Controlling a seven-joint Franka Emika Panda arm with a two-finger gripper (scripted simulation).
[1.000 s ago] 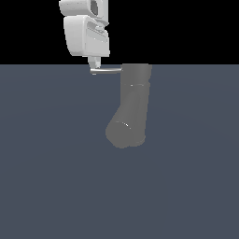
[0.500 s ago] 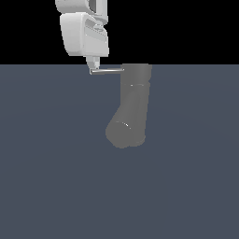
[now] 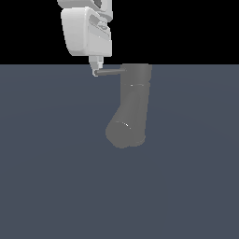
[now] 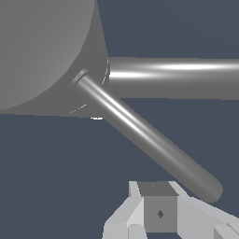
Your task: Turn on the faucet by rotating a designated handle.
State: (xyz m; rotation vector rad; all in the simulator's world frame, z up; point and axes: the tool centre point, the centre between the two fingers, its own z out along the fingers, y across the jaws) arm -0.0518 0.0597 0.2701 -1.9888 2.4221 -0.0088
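The faucet [image 3: 135, 95] is a thick grey upright cylinder with a stout angled spout [image 3: 123, 134] ending in a round face. Its handle [image 3: 109, 72], a thin grey rod, sticks out sideways from the top towards the exterior view's left. My white gripper [image 3: 96, 66] hangs right above the rod's free end, fingertips touching or almost touching it. In the wrist view the handle [image 4: 144, 135] runs diagonally from the faucet [image 4: 42, 51] to beside my gripper [image 4: 158, 214]. The fingers look shut with nothing between them.
The faucet stands on a plain dark blue-grey floor [image 3: 56, 177]. The spout [image 4: 172, 77] shows in the wrist view as a thick bar beyond the handle.
My gripper has shifted slightly sideways and come a little nearer the exterior camera while staying at the handle's free end. The handle has turned a little.
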